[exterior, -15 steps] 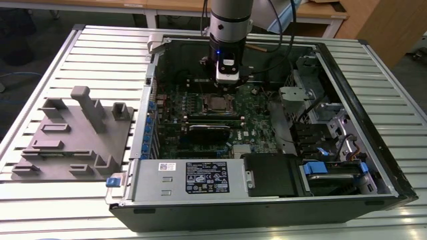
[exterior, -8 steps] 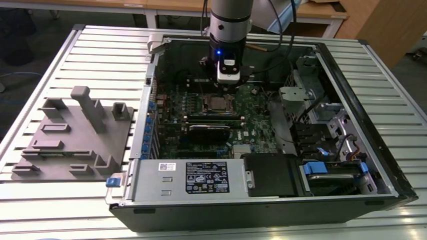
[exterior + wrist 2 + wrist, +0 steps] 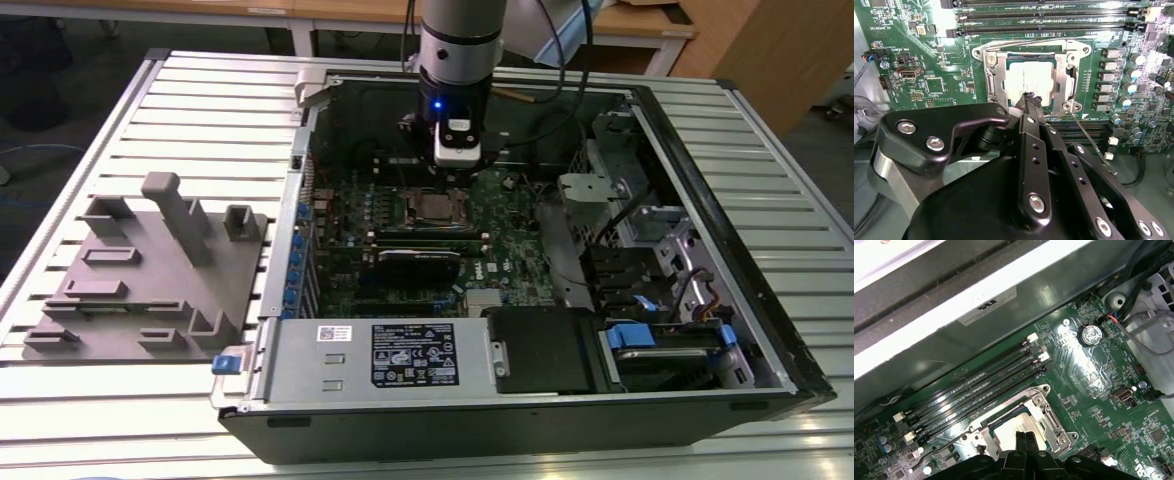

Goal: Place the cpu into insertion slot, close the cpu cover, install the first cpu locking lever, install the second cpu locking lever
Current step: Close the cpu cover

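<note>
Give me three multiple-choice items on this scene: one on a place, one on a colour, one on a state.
1. Where is the cpu?
A. in the insertion slot
B. on the floor
C. between the fingers

2. The circuit board is:
A. blue
B. green
C. red

3. The gripper has its fingers:
A. spread wide
B. together
C. clamped on a cable

Answers: 1 A, the chip lies within the slot's metal rim; 2 B, green shows around the socket; 3 B, the fingertips meet in both wrist views.
</note>
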### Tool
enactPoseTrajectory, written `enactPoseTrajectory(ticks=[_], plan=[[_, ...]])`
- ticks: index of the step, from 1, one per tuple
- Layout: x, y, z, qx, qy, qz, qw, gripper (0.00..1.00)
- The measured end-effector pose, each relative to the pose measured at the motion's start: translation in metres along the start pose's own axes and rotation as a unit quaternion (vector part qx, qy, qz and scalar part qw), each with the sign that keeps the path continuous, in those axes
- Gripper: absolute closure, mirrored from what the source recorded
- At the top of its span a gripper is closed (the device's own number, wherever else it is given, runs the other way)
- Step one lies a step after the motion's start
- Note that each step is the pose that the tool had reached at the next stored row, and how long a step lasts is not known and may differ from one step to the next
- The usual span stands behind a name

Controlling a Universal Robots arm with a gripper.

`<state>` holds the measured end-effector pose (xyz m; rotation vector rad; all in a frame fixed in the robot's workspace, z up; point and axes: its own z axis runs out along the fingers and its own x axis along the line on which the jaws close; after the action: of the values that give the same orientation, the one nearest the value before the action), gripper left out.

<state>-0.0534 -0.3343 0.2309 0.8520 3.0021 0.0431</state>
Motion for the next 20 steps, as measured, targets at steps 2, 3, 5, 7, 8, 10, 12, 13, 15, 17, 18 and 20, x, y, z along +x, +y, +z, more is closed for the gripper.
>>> enactPoseTrajectory(ticks=[2, 3, 5, 7, 8, 10, 12, 13, 15, 17, 18, 20], plan=[[0.0000, 0.0000, 0.0000, -0.0001, 0.0003, -0.008, 0.99997, 0.90], [0.0000, 0.0000, 0.0000, -0.0001, 0.0004, -0.011, 0.99994, 0.90], [0.0000, 0.0000, 0.0000, -0.0001, 0.0004, -0.012, 0.99993, 0.90], [0.0000, 0.0000, 0.0000, -0.0001, 0.0004, -0.012, 0.99993, 0.90], [0.0000, 0.0000, 0.0000, -0.0001, 0.0004, -0.012, 0.99993, 0.90], [0.0000, 0.0000, 0.0000, -0.0001, 0.0004, -0.013, 0.99991, 0.90], [0.0000, 0.0000, 0.0000, -0.0002, 0.0006, -0.017, 0.99985, 0.90], [0.0000, 0.0000, 0.0000, -0.0002, 0.0007, -0.021, 0.99977, 0.90], [0.0000, 0.0000, 0.0000, -0.0004, 0.0011, -0.033, 0.99945, 0.90], [0.0000, 0.0000, 0.0000, -0.0005, 0.0014, -0.043, 0.99906, 0.90], [0.0000, 0.0000, 0.0000, -0.0005, 0.0014, -0.044, 0.99902, 0.90], [0.0000, 0.0000, 0.0000, -0.0005, 0.0014, -0.044, 0.99901, 0.90]])
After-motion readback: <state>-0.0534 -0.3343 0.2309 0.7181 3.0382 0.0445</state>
